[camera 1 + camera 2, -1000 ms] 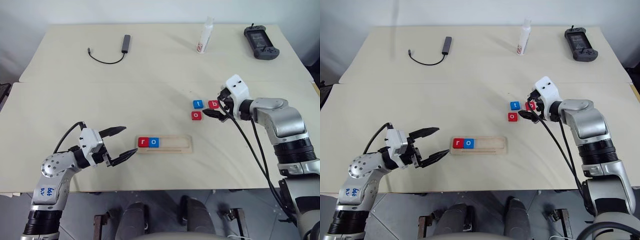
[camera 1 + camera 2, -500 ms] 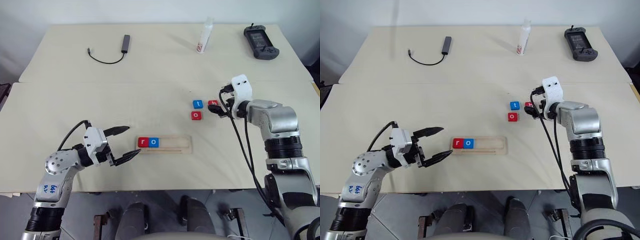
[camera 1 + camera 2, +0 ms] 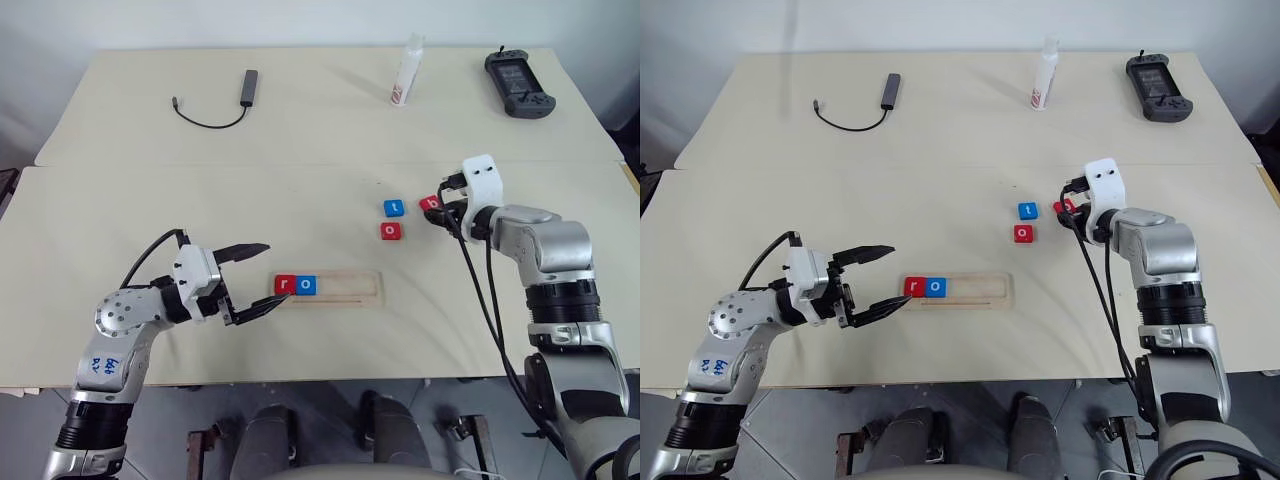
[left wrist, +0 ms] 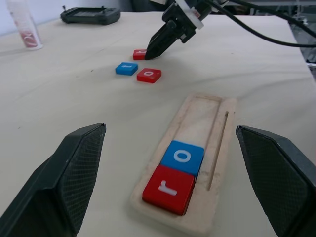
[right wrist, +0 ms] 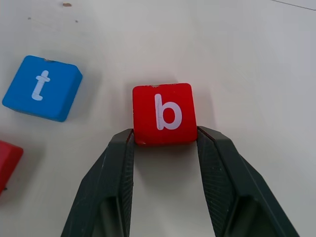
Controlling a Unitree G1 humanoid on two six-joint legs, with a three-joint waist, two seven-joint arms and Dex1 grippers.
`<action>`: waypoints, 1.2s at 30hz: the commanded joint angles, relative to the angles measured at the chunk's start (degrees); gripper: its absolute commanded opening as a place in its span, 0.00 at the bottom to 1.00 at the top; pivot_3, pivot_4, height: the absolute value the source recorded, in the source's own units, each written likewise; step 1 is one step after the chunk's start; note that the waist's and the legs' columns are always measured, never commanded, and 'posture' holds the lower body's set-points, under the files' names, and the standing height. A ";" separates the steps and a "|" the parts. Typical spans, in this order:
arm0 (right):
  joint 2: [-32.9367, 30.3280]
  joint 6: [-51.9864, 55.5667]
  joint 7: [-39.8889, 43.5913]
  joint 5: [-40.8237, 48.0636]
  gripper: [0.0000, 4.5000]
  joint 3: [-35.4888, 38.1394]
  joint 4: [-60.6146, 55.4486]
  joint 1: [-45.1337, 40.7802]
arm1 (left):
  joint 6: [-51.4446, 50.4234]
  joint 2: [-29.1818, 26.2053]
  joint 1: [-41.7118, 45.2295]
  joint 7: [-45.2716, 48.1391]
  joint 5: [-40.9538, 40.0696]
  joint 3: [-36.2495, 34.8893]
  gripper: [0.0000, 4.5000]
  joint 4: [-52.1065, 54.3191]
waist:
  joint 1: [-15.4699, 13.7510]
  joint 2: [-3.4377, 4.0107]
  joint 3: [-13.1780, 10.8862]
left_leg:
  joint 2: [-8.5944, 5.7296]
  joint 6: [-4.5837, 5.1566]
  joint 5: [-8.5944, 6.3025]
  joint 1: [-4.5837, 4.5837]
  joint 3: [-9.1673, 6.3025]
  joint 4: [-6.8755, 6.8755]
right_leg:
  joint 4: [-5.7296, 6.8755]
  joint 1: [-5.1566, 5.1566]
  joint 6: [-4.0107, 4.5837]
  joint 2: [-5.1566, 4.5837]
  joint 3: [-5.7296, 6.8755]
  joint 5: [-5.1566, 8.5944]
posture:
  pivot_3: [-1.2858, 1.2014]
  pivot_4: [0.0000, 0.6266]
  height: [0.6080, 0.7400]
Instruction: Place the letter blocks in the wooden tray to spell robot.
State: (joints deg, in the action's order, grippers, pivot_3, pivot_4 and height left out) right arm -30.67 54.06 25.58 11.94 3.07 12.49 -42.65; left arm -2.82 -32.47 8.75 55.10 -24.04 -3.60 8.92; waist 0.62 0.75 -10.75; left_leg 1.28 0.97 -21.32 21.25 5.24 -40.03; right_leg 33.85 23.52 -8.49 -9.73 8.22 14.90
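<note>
The wooden tray point(image 3: 345, 290) lies near the table's front with a red r block point(image 3: 285, 285) and a blue o block point(image 3: 307, 285) at its left end. Farther back on the right, a blue t block point(image 3: 394, 208) and a red o block point(image 3: 391, 231) lie loose. Just right of them is the red b block point(image 5: 163, 112), flat on the table, with my right gripper point(image 3: 434, 209) shut on its two sides. My left gripper point(image 3: 278, 272) stands open at the tray's left end, holding nothing.
At the table's back lie a USB hub with its cable point(image 3: 245, 88), a white bottle point(image 3: 408, 72) and a black handheld controller point(image 3: 515, 85). A seam point(image 3: 200, 165) crosses the table between the back and front halves.
My right gripper has rolled, shifted slightly right and closed from wide open onto the red b block. The left gripper has crept a little toward the tray, still open.
</note>
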 commanded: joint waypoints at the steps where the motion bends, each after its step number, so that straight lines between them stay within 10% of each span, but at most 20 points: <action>1: -2.85 6.06 -0.46 2.32 0.32 4.66 -12.59 4.12 | 1.06 0.53 1.41 1.26 0.38 1.49 1.00 -0.20 | -0.03 0.00 0.00 | 0.00 0.00 0.00 0.00 0.00 0.00 | 0.00 0.00 0.00 0.00 0.00 0.00 | 0.52 0.24 1.00; 16: 11.56 38.44 -10.70 3.40 0.32 21.36 -65.44 33.57 | 5.41 4.20 9.39 11.48 1.52 8.91 1.00 -11.18 | -0.47 0.03 0.05 | 0.06 -0.05 -0.03 -0.09 0.11 -0.03 | 0.05 0.04 -0.01 0.12 -0.25 0.00 | 0.52 0.24 1.00; 23: 8.95 38.44 -7.05 7.08 0.86 20.87 -64.98 34.14 | 5.39 4.33 11.17 13.14 1.56 8.74 1.00 -12.55 | -0.43 0.03 0.05 | 0.04 -0.04 -0.03 -0.11 0.13 -0.03 | 0.05 0.05 -0.01 0.15 -0.32 -0.01 | 0.52 0.24 1.00; 26: -3.58 33.06 2.66 11.33 0.99 22.00 -61.50 35.19 | 5.27 3.87 10.54 12.88 1.37 7.98 1.00 -11.71 | -0.54 0.05 0.03 | 0.00 0.01 -0.06 -0.07 0.14 -0.05 | 0.00 0.06 -0.03 0.14 -0.38 -0.02 | 0.52 0.24 1.00; 31: -25.83 -6.13 31.71 8.76 0.99 18.04 -43.62 44.45 | 5.22 3.18 8.88 11.52 1.48 6.83 1.00 -9.18 | -0.54 -0.14 0.06 | -0.05 0.06 -0.08 -0.10 0.09 0.01 | -0.10 -0.01 -0.05 0.15 -0.44 -0.03 | 0.52 0.24 1.00; 36: -30.51 -31.00 43.92 4.82 0.99 9.66 -25.22 40.36 | 4.95 2.17 6.85 10.34 1.34 5.97 1.00 -6.49 | -0.29 -0.33 0.02 | -0.02 0.07 -0.08 -0.22 0.21 -0.03 | -0.10 -0.08 -0.12 0.15 -0.51 -0.07 | 0.52 0.24 1.00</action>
State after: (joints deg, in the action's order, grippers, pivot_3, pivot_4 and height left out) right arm -60.30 30.00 66.37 18.06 14.37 -16.21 -0.78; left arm 1.86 -29.60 16.38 65.82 -22.22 3.22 -0.24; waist 0.33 0.42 -10.72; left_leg 1.26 1.04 -21.40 21.02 5.46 -40.07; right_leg 33.77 23.44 -8.61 -9.58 7.71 14.83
